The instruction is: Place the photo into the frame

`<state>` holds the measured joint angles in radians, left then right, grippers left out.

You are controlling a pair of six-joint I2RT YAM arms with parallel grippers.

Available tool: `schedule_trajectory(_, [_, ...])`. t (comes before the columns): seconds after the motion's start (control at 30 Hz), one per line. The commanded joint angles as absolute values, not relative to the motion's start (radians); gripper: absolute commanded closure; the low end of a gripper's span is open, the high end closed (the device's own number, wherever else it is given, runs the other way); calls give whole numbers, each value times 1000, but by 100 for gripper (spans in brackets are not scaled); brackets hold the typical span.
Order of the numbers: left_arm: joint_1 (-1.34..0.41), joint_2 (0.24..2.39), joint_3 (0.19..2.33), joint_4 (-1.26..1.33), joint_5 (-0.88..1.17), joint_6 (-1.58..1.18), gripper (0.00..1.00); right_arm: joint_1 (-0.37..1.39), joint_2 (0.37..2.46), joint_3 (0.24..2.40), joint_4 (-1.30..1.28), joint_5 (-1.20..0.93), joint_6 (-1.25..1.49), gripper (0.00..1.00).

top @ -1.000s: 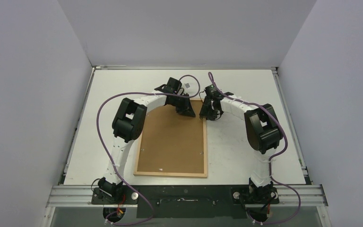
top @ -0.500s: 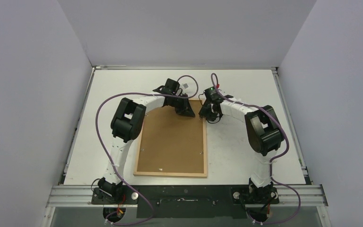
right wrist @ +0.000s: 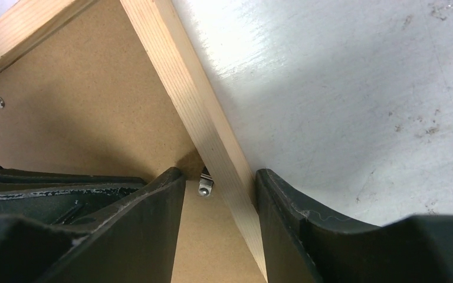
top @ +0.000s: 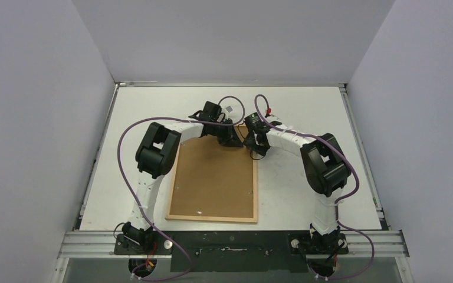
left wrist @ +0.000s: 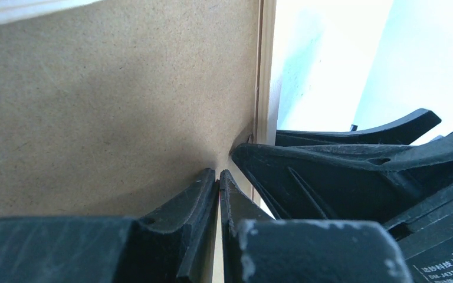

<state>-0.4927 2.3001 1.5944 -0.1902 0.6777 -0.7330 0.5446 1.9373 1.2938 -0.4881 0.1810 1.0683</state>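
Left gripper (left wrist: 218, 174) first: my fingers are pressed together with nothing between them, tips down on the backing board (left wrist: 112, 100) just inside the frame's (top: 212, 217) right rail. My right gripper (right wrist: 218, 172) is about half open and straddles that same rail at the frame's far right corner, one finger over the board and the other over the desk (right wrist: 330, 88). A small metal tab (right wrist: 205, 187) sits in the gap on the board side (whether either finger actually touches the wood, I can't tell).

From above, both wrists crowd that corner and cover it, so the frame's far edge is mostly lost under my left gripper (top: 231, 140) and right gripper (top: 253, 152). The frame lies flat on the desk (top: 307, 106) with its back up. Brown board (top: 212, 183) fills the whole opening and hides anything beneath it.

The frame's long axis runs from its near edge, by my bases, out to the far edge under my grippers. Its short sides run crosswise, and the whole rectangle is turned very slightly off square.

My left wrist view is cramped: my right gripper's black fingers (left wrist: 354, 171) block the lower right, and only a sliver of rail shows.
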Motion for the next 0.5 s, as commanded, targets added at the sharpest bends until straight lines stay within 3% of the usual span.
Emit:
schedule_trajectory(0.0, [-500,2333,1540,-292,630,-743,93,569,1915,1277,-551,216,1120,54])
schedule_trajectory(0.27, [-500,2356,1565,-359,582,-751,93,569,1904,1225,-466,180,1122,54])
schedule_trajectory(0.47, [-500,2362,1577,-432,502,-738,93,567,1915,1213,-467,145,1160,60])
